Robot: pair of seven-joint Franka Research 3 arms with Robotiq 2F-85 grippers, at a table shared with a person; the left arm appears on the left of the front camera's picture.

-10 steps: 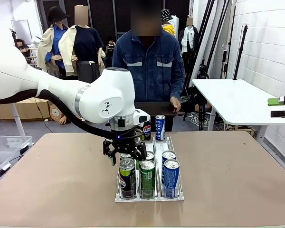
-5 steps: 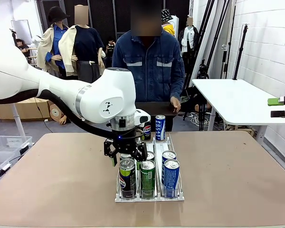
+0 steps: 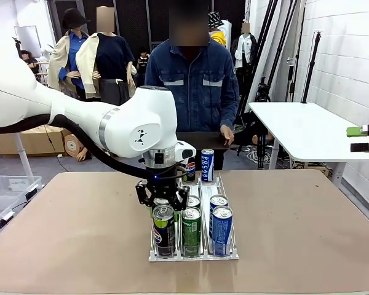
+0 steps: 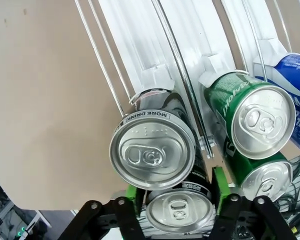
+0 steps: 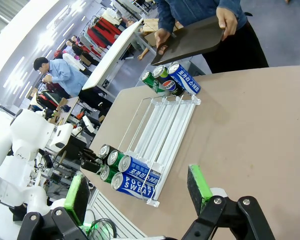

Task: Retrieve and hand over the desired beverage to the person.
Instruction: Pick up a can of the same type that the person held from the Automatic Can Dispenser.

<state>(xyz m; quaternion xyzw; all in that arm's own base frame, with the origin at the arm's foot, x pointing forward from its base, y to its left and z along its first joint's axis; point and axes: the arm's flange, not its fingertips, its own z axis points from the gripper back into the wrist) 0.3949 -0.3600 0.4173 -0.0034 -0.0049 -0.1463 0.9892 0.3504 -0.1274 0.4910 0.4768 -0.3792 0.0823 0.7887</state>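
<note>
Black can point(image 4: 179, 212), second in the left lane, is sitting between the left pincer's point(image 4: 179, 194) closing green pads, likely being gripped from above so it lifts clear of its neighbours. Right pincer point(image 5: 137, 192) is hanging released, holding nothing. Clear three-lane rack point(image 4: 140, 40) on the bench point(image 3: 67, 233) is also holding green cans point(image 4: 252, 120) and blue Pocari Sweat cans point(image 3: 221, 228). Person point(image 3: 200, 86) is standing opposite, holding a dark tray point(image 5: 190, 42), probably for receiving it.
</note>
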